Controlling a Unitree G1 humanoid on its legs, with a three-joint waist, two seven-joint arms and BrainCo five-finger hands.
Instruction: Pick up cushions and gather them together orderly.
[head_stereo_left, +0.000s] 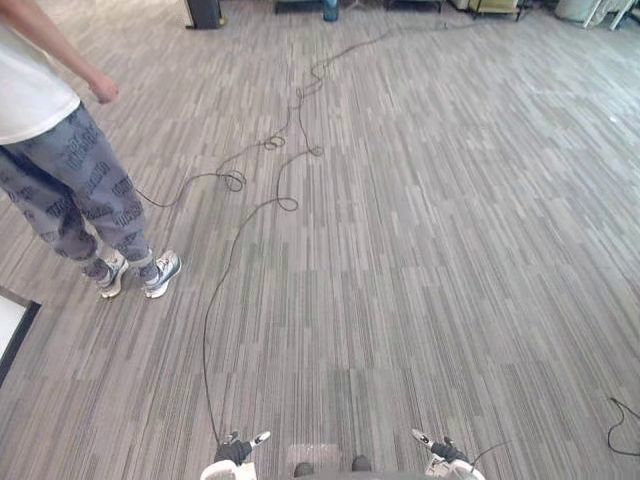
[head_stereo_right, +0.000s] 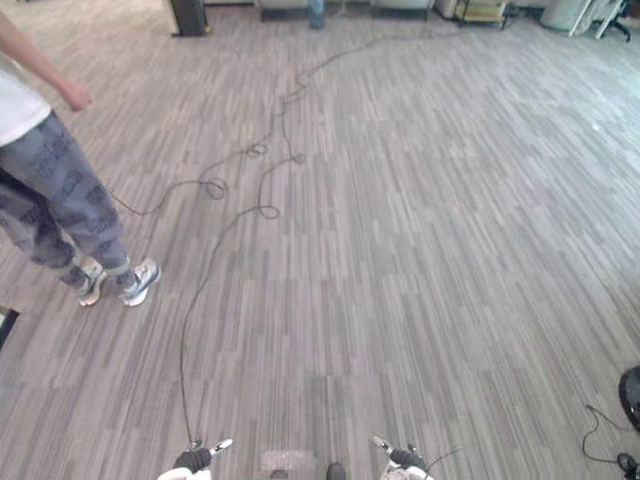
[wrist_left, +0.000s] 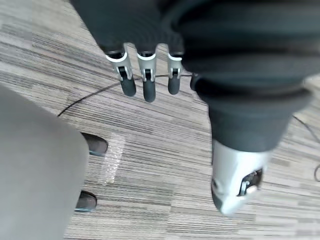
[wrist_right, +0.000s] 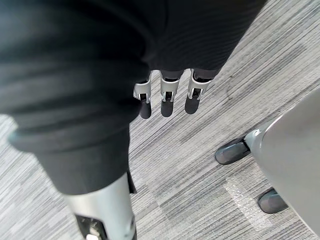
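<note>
Left eye view: my left hand (head_stereo_left: 235, 452) and right hand (head_stereo_left: 445, 450) hang low, fingers (wrist_left: 145, 86) straight and empty above the carpet (head_stereo_left: 400, 250). I cannot see any cushions. A person (head_stereo_left: 70, 170) stands front-left.

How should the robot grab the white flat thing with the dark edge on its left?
The white panel looks thin and flat, so probably pinch over its dark rim at the corner, coming from the robot's side with the open left hand, the nearer one. The right hand is open too.
</note>
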